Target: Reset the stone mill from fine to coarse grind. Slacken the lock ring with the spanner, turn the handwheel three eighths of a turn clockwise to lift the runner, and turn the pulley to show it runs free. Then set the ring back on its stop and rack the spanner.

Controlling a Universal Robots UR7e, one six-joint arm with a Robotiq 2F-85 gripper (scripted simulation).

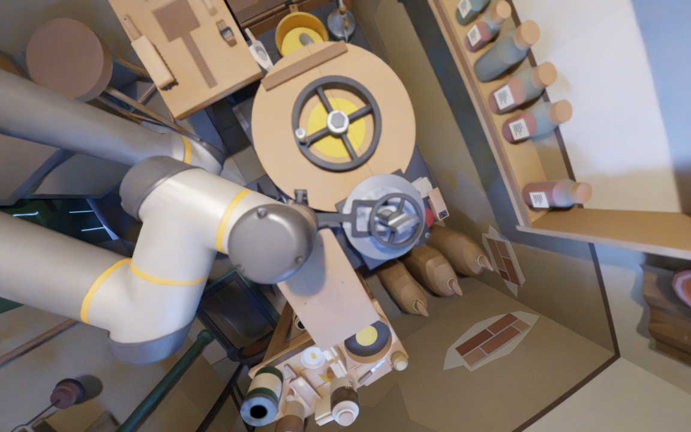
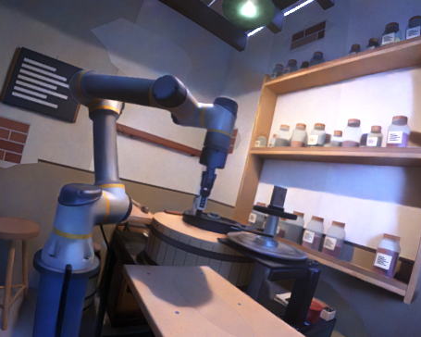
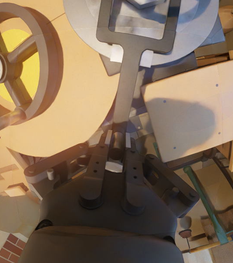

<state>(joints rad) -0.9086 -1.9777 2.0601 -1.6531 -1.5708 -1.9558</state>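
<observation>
The dark spanner has its square head set around the grey lock ring of the mill, under the small handwheel. I hold the spanner by its handle end in my gripper, which is closed on it beside the round wooden tub lid. The large spoked pulley wheel lies flat on that lid over a yellow disc, with a knob on its rim. From the second side camera my gripper points straight down at the tub's edge, and the handwheel's post stands to its right.
Several cloth sacks lie on the floor below and right of the mill. A tan wooden table sits just below the spanner handle, and a tool board lies above left. Shelves of jars line the right wall.
</observation>
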